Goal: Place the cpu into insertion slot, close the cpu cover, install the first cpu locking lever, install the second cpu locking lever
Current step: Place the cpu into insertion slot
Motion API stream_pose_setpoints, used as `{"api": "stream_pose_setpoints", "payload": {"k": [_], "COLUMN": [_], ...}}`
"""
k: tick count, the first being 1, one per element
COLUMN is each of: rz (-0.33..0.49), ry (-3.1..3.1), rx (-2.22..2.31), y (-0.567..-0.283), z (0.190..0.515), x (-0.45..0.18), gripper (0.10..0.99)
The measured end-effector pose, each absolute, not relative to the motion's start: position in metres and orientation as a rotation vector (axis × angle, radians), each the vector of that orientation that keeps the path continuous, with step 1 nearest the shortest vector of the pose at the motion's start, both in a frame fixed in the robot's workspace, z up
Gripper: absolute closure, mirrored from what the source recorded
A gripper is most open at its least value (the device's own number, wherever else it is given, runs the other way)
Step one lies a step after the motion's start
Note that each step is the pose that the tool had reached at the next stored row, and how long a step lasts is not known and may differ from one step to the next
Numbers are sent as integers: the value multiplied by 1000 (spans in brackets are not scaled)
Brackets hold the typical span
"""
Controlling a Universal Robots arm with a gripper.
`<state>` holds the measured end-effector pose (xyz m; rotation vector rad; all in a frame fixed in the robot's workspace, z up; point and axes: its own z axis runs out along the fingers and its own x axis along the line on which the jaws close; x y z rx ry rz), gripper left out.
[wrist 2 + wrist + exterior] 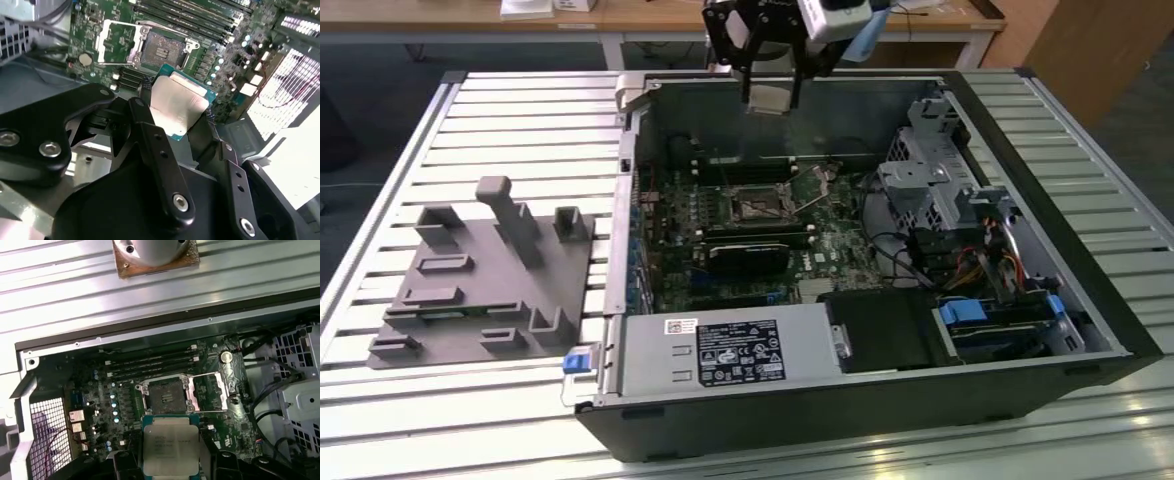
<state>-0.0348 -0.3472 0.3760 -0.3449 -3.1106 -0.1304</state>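
My gripper (771,92) hangs above the back wall of the open computer case, shut on the cpu (771,100). In both wrist views the cpu (178,102) (168,447) shows its silver-grey top, with black fingers (145,120) pressing on two opposite edges. Below it on the green board the insertion slot (164,395) (162,50) (754,206) lies bare, with a dark middle. The cpu cover (210,392) (116,42) is swung open beside the slot. The cpu is well above the slot and touches nothing else.
The case (1067,300) lies open on a slatted metal table (520,110). Long memory slots (150,365) run beside the slot; a black card (747,255), a power supply (720,350) and a drive cage (934,180) crowd the case. A grey fixture block (480,270) sits on the exterior view's left.
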Motion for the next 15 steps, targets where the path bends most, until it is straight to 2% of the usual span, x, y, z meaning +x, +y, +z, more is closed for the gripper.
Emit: {"api": "stream_pose_setpoints", "payload": {"k": [15], "rz": [-123], "ry": [-3050], "rx": [-750], "y": [-347], "z": [373], "x": [-35], "gripper": [549]}}
